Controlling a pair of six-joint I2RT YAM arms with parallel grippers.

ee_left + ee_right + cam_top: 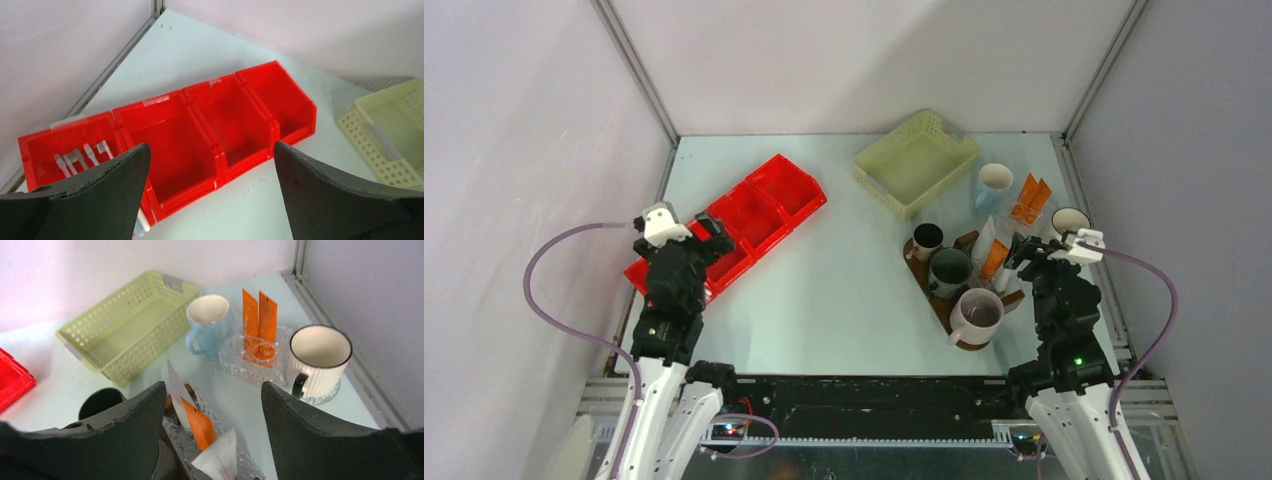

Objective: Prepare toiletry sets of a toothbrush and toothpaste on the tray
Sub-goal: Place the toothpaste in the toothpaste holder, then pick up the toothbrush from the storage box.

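Note:
The dark brown oval tray [936, 300] carries a small dark brown mug [927, 240], a dark green mug [950, 270] and a mauve-grey mug [977, 314]. A clear holder at its right side holds white and orange toothpaste tubes [990, 255]. In the right wrist view these are a white tube [176, 385], an orange one [200, 427] and another white one [220, 457]. My right gripper [212, 387] is open just above them, holding nothing. Several white toothbrushes [82, 155] lie in the red bin's end compartment. My left gripper [210, 150] is open and empty above the bin.
The red compartmented bin [734, 220] lies at the left. A pale yellow mesh basket [916, 160] stands at the back. A light blue mug [207, 322], two orange tubes in a clear holder [259, 322] and a white ribbed mug [317, 360] stand at the back right near the wall.

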